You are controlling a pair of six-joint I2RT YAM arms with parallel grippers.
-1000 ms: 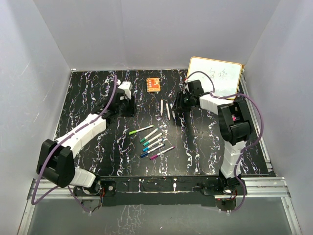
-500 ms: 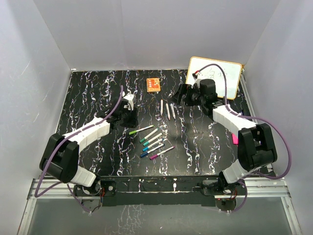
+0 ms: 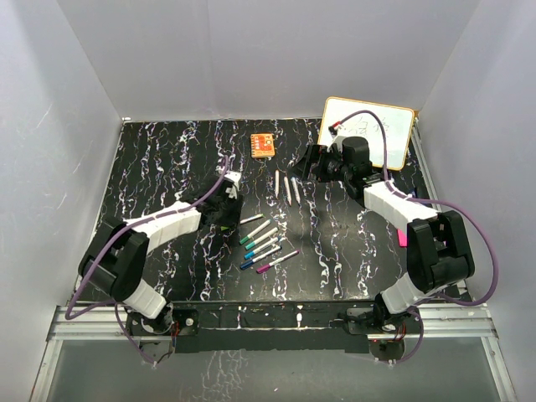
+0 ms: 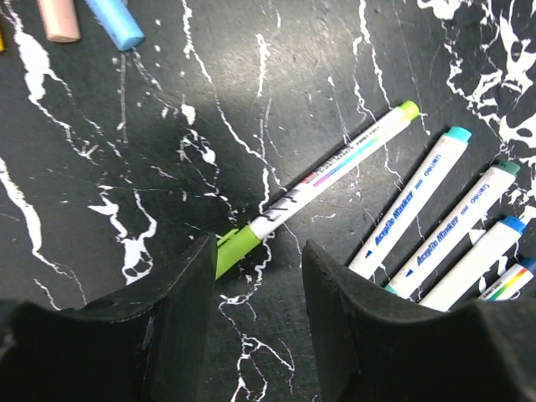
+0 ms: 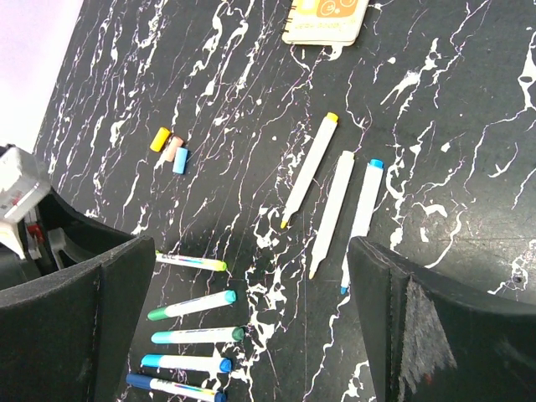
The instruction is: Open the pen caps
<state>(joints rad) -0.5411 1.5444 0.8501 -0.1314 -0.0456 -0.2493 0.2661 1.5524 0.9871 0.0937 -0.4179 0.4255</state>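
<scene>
The left arm's fingers [image 4: 180,310] stand part-open astride the lime-green plastic cap [image 4: 237,249] of a white marker pen [image 4: 335,167] on the black marbled worktop [image 4: 126,167], seemingly placed to pinch it, while the right arm's fingers [image 5: 84,293] gape wide, empty, over three uncapped pens [image 5: 332,209]

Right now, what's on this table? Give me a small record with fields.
capped pens: about six in a row
lime pen: cap end between the open jaws of the left gripper
uncapped pens: three side by side
loose caps: three, yellow, peach, blue
right gripper: open, empty
other: orange notebook, whiteboard
</scene>
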